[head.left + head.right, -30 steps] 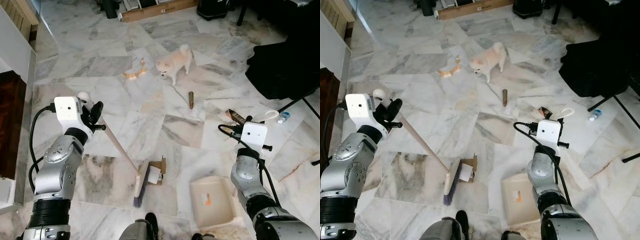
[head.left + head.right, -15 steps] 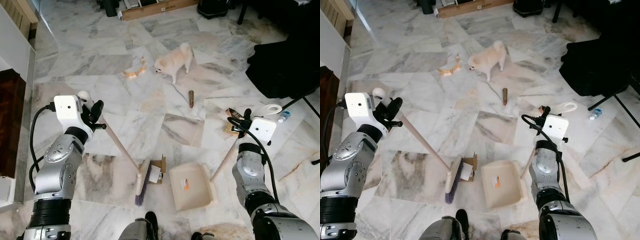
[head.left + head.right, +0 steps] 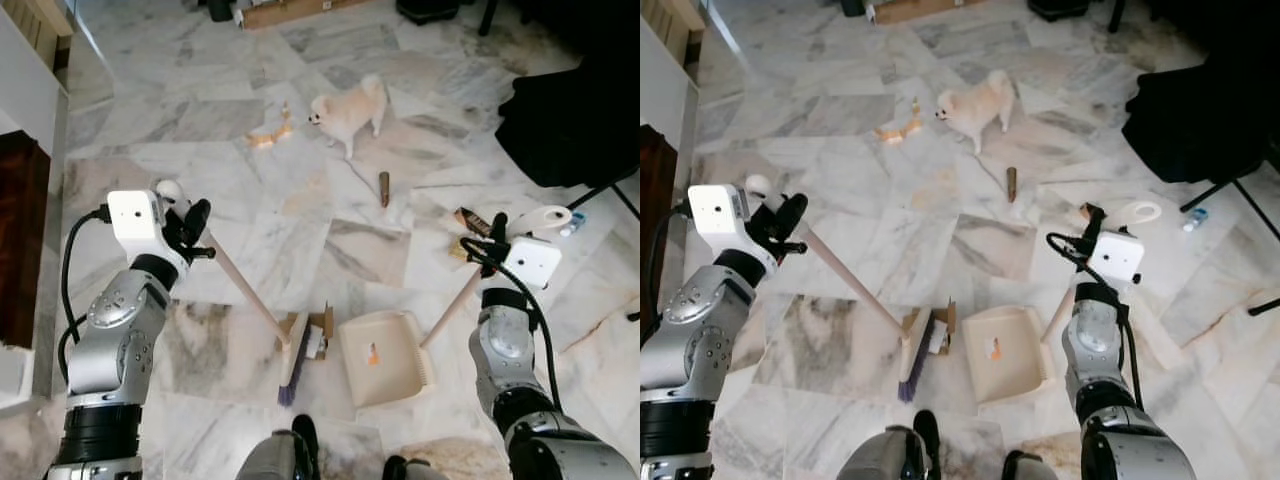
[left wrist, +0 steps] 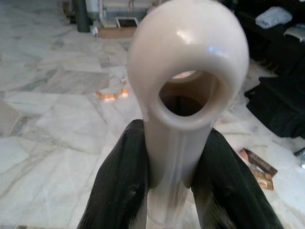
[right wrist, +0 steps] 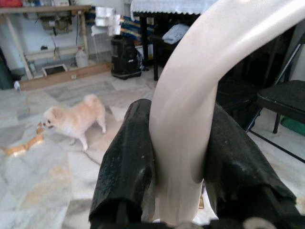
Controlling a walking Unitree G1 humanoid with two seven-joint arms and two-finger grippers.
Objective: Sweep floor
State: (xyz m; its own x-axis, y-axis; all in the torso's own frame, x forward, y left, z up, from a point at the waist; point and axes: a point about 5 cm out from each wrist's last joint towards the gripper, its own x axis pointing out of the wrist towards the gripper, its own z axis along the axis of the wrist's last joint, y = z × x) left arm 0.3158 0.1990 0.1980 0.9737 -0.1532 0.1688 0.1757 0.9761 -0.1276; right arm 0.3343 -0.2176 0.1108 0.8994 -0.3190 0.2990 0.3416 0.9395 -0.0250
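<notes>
Dustpan [image 3: 378,343] has been drawn in from the robot's right over the last second and now lies flat on the marble floor [image 3: 250,150], its open edge just beside the cardboard scraps [image 3: 318,335] and the brush. Broom [image 3: 268,320] head has edged slightly toward the pan; its bristles rest on the floor with the scraps between it and the pan. Judgement: collection stage reached, a short push of the broom toward the pan should load the debris.

Left gripper [image 4: 169,167] has its fingers clamped on the broom's looped handle end. Right gripper [image 5: 178,157] has its fingers clamped on the dustpan's pale handle.

Small dog [image 3: 350,108] stands well beyond the work area, near an orange scrap [image 3: 268,138]. Brown stick-like item [image 3: 383,188] and a wrapper [image 3: 472,220] remain unswept on the floor
</notes>
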